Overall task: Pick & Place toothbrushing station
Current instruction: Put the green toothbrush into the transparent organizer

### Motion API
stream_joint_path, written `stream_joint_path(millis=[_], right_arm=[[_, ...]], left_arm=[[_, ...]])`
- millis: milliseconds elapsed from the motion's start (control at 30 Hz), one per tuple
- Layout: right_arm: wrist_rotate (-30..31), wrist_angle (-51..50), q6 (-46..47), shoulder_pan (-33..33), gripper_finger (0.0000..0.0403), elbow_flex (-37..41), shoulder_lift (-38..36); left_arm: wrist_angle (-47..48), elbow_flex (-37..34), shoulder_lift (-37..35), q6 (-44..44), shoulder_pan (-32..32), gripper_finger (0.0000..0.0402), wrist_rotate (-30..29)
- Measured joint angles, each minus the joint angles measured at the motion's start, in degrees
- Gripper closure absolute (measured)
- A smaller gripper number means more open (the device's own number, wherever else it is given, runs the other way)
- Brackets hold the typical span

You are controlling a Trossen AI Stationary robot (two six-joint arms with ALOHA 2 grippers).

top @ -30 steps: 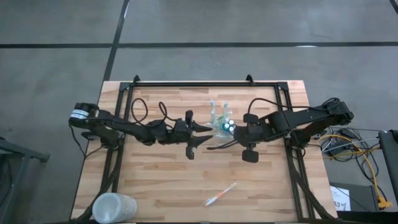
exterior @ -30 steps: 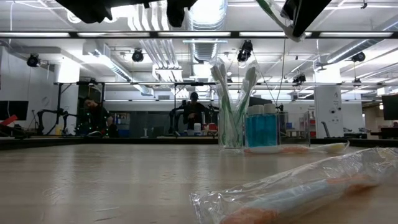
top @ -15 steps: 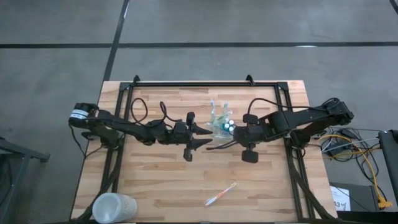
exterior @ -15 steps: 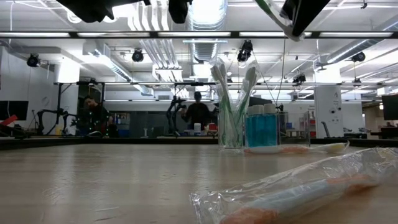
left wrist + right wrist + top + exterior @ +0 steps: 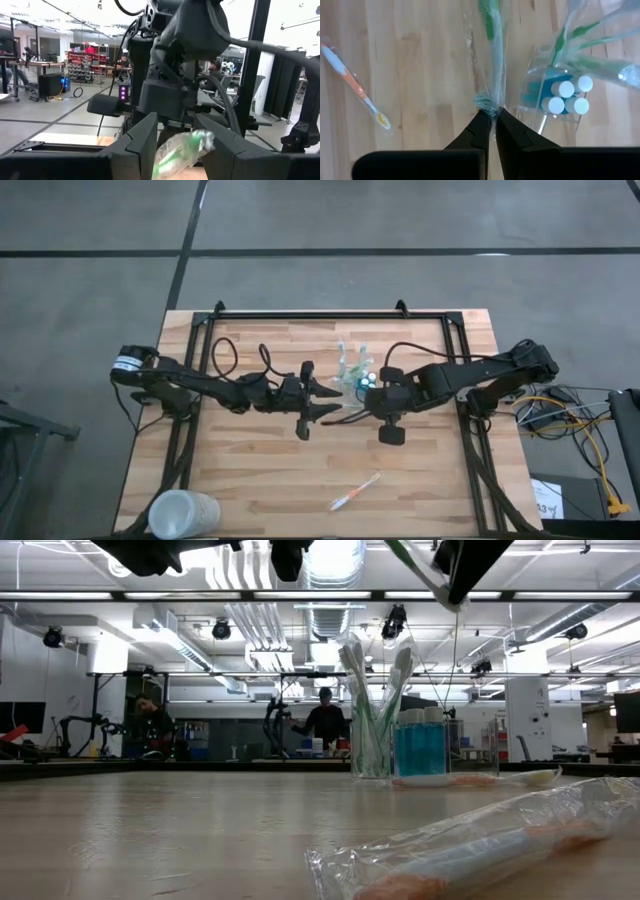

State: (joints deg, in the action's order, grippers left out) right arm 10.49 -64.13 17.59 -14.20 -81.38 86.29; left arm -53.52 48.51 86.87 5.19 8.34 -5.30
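Right gripper (image 5: 490, 125): fingers pinched together on the end of a wrapped green toothbrush (image 5: 492, 45), held above the table beside the holder.
Left gripper (image 5: 335, 400): fingers parted at mid-table, facing the right gripper; in its wrist view the wrapped green brush end sits between the two fingers, contact not clear.
Toothbrushing station (image 5: 357, 375): clear holder standing on the table (image 5: 250, 470) just behind the two grippers, toward the far edge.
Count, blue tubes (image 5: 565, 97): four white caps inside the holder, seen from the right wrist.
Count, brushes in holder: at least two green-and-white ones (image 5: 372, 690) upright in the low view.
Count, loose brushes: two wrapped orange toothbrushes (image 5: 355, 491) lying flat near the table's front edge.
Frosted cup (image 5: 183, 513): one, at the front left corner.
View differences: only the high view shows the cup; only the low and left wrist views show people (image 5: 325, 725) in the room behind.
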Motion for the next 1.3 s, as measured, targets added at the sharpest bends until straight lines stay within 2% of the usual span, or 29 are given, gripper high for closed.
stream_joint_path(millis=[667,800,1000,1300], right_arm=[[-0.29,-0.14,-0.05,-0.02,0.039,-2.5,0.08],[-0.29,-0.15,-0.09,0.0,0.039,-2.49,0.08],[-0.9,-0.21,-0.23,-0.03,0.039,-2.44,0.08],[-0.73,-0.19,1.79,-0.04,0.039,-2.41,0.06]], left_arm=[[-0.31,0.0,0.0,1.75,0.0,0.0268,-1.33],[-0.92,0.0,0.0,1.79,-0.02,0.0293,-1.9],[-0.9,-0.01,0.0,2.33,-0.04,0.0375,-2.3],[-0.91,-0.01,0.0,3.26,-0.03,0.0367,-2.23]])
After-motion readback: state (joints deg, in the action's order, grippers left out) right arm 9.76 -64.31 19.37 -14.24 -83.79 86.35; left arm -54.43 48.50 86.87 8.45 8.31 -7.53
